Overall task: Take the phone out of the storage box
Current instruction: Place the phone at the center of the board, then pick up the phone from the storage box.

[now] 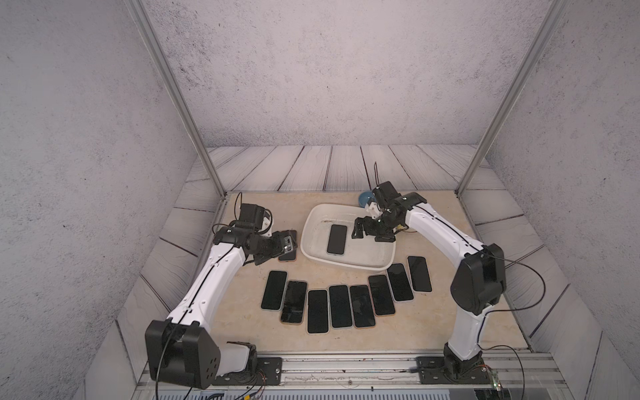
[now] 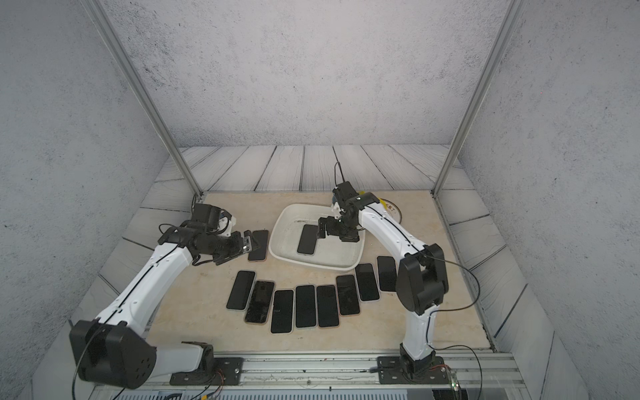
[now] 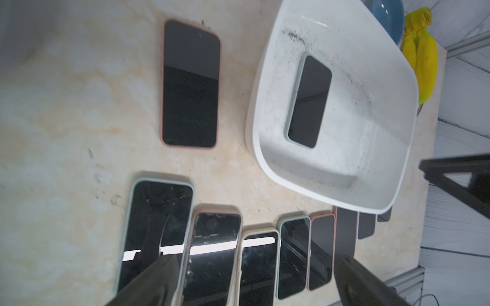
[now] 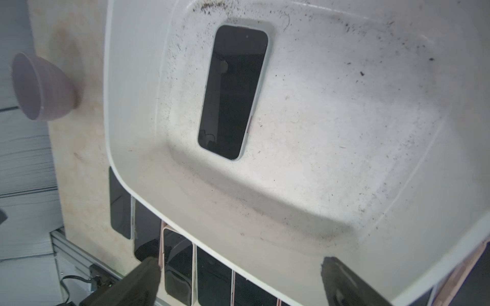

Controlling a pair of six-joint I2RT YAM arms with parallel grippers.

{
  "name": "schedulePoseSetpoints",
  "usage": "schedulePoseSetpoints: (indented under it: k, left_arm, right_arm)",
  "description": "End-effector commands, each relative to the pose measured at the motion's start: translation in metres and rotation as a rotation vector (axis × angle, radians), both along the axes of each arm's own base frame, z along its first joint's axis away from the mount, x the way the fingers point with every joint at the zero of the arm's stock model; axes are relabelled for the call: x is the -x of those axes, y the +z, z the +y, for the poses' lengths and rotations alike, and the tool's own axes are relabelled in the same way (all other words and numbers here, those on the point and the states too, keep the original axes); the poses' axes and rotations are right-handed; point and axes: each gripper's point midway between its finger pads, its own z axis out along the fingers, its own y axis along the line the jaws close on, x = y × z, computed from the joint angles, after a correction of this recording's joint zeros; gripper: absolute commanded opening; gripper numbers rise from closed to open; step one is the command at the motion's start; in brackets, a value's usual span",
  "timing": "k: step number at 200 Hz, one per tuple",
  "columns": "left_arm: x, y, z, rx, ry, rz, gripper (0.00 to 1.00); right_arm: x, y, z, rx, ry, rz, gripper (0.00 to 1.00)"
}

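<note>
Your right arm reaches forward, elbow bent, over the shallow white plastic storage box. The right gripper hangs jaws spread and empty above the black-screened phone lying flat inside. Your left gripper hovers beside the box, jaws released.

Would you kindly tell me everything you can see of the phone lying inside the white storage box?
The phone is a slim rectangle with rounded corners, its dark glass screen facing up and unlit, framed by a pale grey-green case. It lies flat on the scuffed, speckled floor of the storage box, toward the robot's left side. Only the floor touches it; the right gripper hangs open above the box, clear of it.
</note>
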Motion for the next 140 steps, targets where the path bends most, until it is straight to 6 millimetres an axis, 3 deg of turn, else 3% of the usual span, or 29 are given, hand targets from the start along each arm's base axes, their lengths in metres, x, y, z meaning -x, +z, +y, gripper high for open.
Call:
schedulePoseSetpoints:
  k: [1,25,53,140]
  left_arm:
    - [0.033,-0.011,-0.014,0.079,0.014,0.083,0.98]
    - [0.051,-0.009,-0.014,0.08,0.008,0.078,0.99]
    - [0.058,0.001,-0.01,0.044,-0.017,0.063,1.0]
    - [0.08,-0.008,-0.008,0.027,-0.044,0.099,0.99]
  right_arm:
    - [-0.007,-0.023,-0.007,0.159,-0.006,0.025,1.0]
    - [-0.028,-0.037,0.008,0.168,-0.022,0.0,1.0]
    - [-0.044,-0.054,0.026,0.188,-0.01,-0.016,1.0]
    - [-0.073,-0.087,0.073,0.153,-0.022,-0.062,1.0]
